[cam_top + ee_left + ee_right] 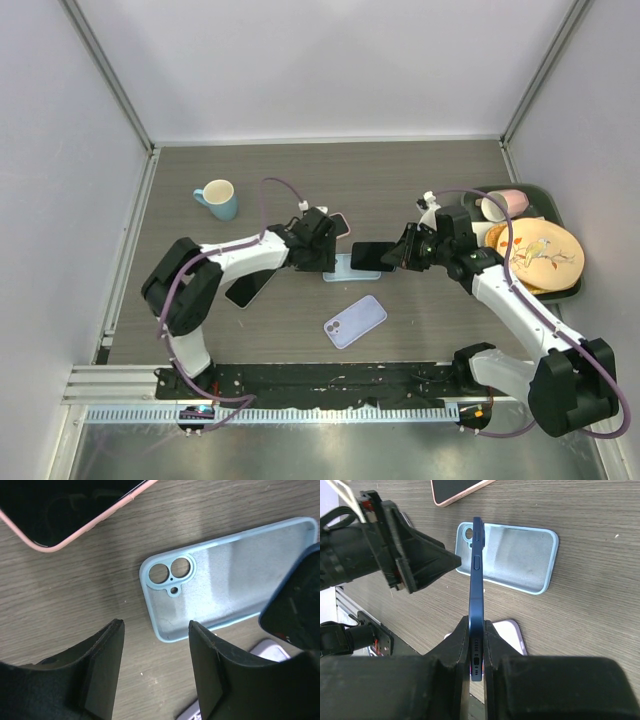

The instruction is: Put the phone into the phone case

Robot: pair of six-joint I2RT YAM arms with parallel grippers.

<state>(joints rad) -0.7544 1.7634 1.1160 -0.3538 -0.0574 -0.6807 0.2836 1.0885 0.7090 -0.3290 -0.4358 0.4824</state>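
A dark blue phone (370, 256) is held above the right part of the empty light blue phone case (350, 268), which lies open side up on the table. My right gripper (402, 250) is shut on the phone's end. In the right wrist view the phone (477, 575) stands edge-on between the shut fingers (477, 626), over the case (520, 555). My left gripper (322, 252) is open and empty at the case's camera-hole end. In the left wrist view its fingertips (156, 625) straddle the near corner of the case (230, 575); the phone (295, 605) shows at the right.
A pink-edged phone (340, 222) lies just behind the case, a black phone (248, 290) to the left, and a lavender phone (355, 321) in front. A blue mug (217, 198) stands at the back left. A dark tray (565, 290) with plates and a cup is at the right.
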